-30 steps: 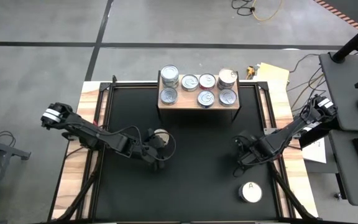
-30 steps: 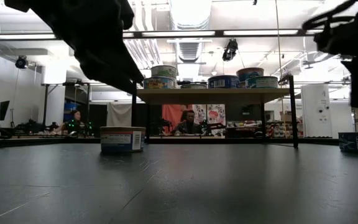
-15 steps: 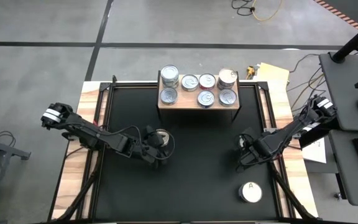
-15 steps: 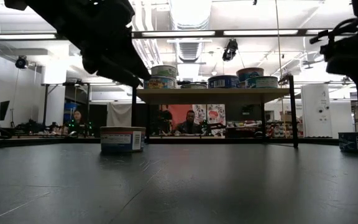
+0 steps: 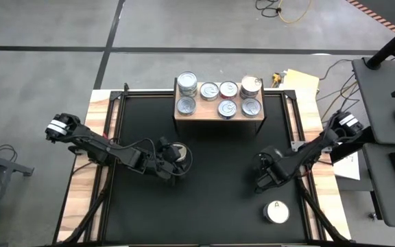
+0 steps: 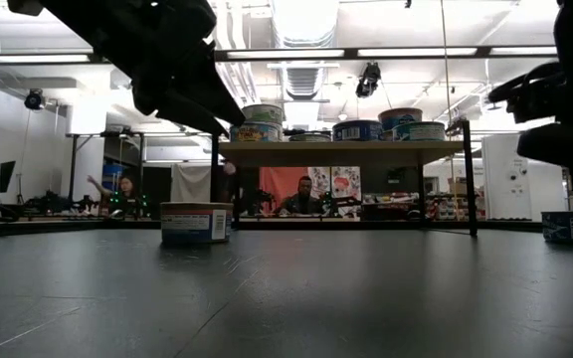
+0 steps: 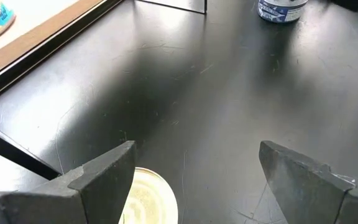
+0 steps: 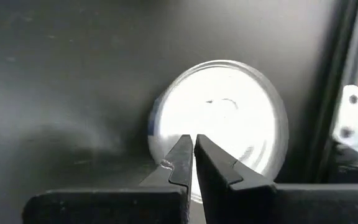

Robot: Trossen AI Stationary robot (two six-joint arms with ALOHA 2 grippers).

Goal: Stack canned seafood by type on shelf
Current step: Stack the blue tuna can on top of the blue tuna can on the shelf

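High view: left pincer (image 5: 175, 162) poised over gold-topped tin (image 5: 177, 149)

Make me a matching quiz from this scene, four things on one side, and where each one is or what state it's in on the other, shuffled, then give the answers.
Column one:
1. left gripper
2. right gripper
3. white-topped can
4. shelf

Column two:
A. alone on the black tabletop, near the right arm
B. open, above a can on the tabletop
C. at the table's far edge, carrying several cans
D. shut, holding nothing

Pairs: 1-B, 2-D, 3-A, 4-C
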